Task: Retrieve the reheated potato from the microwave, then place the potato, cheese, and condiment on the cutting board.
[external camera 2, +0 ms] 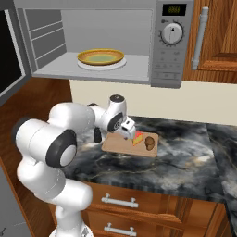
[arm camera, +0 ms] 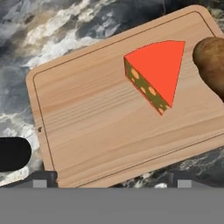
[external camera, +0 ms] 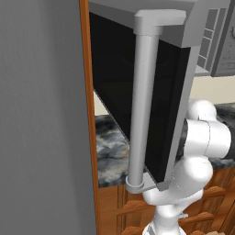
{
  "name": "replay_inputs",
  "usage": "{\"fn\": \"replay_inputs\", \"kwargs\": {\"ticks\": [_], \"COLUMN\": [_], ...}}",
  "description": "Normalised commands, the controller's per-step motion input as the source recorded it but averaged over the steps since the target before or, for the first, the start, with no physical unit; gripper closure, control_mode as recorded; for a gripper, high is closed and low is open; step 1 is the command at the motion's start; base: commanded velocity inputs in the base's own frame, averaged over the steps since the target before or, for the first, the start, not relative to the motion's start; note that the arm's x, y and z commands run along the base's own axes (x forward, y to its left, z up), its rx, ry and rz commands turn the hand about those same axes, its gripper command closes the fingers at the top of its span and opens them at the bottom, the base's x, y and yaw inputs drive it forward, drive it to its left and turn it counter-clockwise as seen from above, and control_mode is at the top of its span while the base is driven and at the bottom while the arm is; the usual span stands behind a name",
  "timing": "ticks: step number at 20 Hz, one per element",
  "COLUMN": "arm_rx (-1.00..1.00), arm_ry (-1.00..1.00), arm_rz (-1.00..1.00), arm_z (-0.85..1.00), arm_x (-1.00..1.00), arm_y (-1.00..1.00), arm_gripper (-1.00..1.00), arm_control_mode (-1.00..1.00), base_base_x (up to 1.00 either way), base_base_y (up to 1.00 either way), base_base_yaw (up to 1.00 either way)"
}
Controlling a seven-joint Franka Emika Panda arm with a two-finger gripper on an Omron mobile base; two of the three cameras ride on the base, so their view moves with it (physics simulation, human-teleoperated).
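Hand view: the gripper [arm camera: 112, 183] hangs wide open and empty over the cutting board [arm camera: 96, 127], cheese [arm camera: 155, 74] just beside potato [arm camera: 212, 61].

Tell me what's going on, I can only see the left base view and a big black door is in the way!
Observer: That door belongs to the microwave, which stands open with a yellow plate inside.
Operator: Where's the potato?
Observer: The potato lies on the cutting board on the counter.
Operator: And the cheese?
Observer: The cheese lies on the board too, just beside the potato.
Operator: Is the hand holding anything?
Observer: No, the gripper hovers open over the board, and the condiment stands off the board, by its left end.
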Motion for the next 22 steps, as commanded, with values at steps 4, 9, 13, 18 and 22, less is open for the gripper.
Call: {"fn": "replay_inputs", "kwargs": {"ticks": [4,9,13,18,22], "arm_rx": [-0.06,-0.12,-0.14,-0.08,-0.05], "arm_ry": [-0.16,-0.2,-0.24,-0.15,-0.01], "arm_rz": [0.1,0.12,0.12,0.01,0.0], "arm_z": [0.12,0.1,0.06,0.19,0.3], "arm_x": [-0.23,-0.28,-0.19,0.0,0.01], "arm_y": [0.3,0.28,0.33,0.36,0.31], "arm_gripper": [-1.0,-1.0,-1.0,-1.0,-1.0], "arm_control_mode": [-1.0,-1.0,-1.0,-1.0,-1.0], "base_base_x": [0.0,0.0,0.0,0.0,0.0], "base_base_y": [0.0,0.0,0.0,0.0,0.0], "base_base_yaw": [0.0,0.0,0.0,0.0,0.0]}}
